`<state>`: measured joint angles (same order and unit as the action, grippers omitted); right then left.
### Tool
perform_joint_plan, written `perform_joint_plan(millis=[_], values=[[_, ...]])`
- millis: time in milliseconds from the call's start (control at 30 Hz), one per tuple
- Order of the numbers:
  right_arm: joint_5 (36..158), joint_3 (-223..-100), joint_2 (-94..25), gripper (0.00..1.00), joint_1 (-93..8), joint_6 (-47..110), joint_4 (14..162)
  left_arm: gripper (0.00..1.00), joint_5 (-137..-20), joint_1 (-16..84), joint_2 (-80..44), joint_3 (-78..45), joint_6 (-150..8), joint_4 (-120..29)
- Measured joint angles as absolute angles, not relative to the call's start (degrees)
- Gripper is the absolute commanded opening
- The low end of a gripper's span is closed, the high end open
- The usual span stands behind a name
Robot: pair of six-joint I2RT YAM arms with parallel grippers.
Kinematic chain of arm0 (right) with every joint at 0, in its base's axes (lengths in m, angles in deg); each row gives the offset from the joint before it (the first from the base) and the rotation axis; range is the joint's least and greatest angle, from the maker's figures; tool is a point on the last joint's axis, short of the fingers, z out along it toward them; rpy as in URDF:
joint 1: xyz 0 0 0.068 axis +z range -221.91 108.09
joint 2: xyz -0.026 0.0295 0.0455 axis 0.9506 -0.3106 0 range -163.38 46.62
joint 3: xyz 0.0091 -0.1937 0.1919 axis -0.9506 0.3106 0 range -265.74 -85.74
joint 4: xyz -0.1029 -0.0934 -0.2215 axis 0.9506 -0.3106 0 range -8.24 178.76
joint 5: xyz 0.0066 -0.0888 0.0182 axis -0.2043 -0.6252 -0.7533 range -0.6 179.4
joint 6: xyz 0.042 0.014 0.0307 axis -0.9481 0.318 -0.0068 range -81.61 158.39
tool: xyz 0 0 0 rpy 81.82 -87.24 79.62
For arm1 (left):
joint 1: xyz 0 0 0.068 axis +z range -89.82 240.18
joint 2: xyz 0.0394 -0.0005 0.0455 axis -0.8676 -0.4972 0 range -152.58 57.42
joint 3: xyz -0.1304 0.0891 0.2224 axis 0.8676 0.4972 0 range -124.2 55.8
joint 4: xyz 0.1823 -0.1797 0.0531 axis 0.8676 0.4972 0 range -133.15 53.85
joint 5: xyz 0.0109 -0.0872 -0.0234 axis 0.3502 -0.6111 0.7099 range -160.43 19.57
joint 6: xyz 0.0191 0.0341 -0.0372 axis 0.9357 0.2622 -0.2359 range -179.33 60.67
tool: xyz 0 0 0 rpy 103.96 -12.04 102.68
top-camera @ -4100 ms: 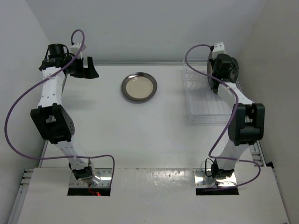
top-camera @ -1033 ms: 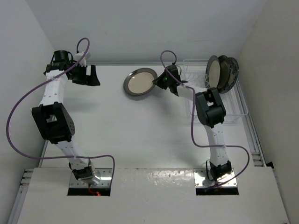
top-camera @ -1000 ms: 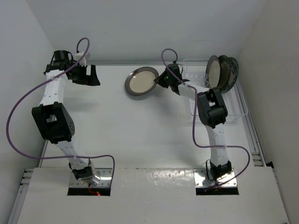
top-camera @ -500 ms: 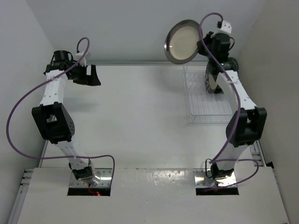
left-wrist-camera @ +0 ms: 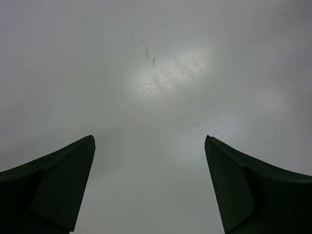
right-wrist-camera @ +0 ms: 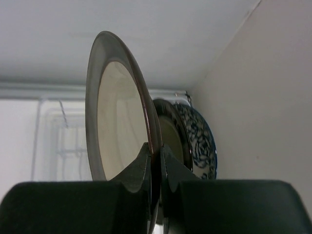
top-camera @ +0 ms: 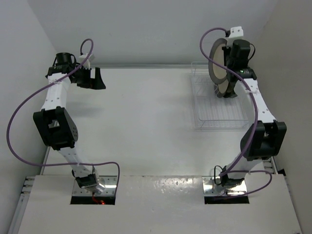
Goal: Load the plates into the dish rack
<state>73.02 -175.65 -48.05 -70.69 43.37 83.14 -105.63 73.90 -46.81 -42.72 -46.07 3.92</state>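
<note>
My right gripper (right-wrist-camera: 155, 152) is shut on the rim of a cream plate with a dark rim (right-wrist-camera: 116, 122). It holds the plate upright and edge-on. In the top view this plate (top-camera: 216, 62) hangs above the far end of the white wire dish rack (top-camera: 218, 111), with the right gripper (top-camera: 229, 63) beside it. Just behind it in the right wrist view stand another cream plate with a dark rim (right-wrist-camera: 171, 134) and the blue floral plate (right-wrist-camera: 199, 141). My left gripper (top-camera: 94, 78) is open and empty at the far left, over bare table (left-wrist-camera: 148, 139).
The side wall (right-wrist-camera: 263, 97) rises close to the right of the rack. The back wall (top-camera: 146, 29) stands just behind the table's far edge. Rack wires (right-wrist-camera: 54, 141) show to the left of the held plate.
My right gripper took the plate from the table's far middle, lifted it and carried it right. It now holds the plate upright over the rack. The left arm has moved only slightly.
</note>
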Motion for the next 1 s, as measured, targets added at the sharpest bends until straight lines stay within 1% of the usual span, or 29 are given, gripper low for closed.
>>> perform_joint_plan(millis=[167,400,733,867,1000], values=[[69.2,-171.3,-48.0,0.0,-69.3,50.3,82.8,1.0,-105.7,73.9,-46.8,-42.7,-46.1,4.0],[63.4,-168.0,-48.1,0.0,-65.7,58.8,87.8,1.0,-105.8,73.9,-46.8,-42.7,-46.1,4.0],[55.7,-166.0,-49.2,0.0,-59.5,72.7,102.7,1.0,-106.2,73.9,-46.8,-42.7,-46.1,4.0],[54.0,-163.1,-50.2,0.0,-57.6,75.5,106.7,1.0,-106.2,73.9,-46.8,-42.7,-46.1,4.0],[53.4,-159.9,-50.6,0.0,-56.6,74.8,106.4,1.0,-106.2,73.9,-46.8,-42.7,-46.1,4.1]])
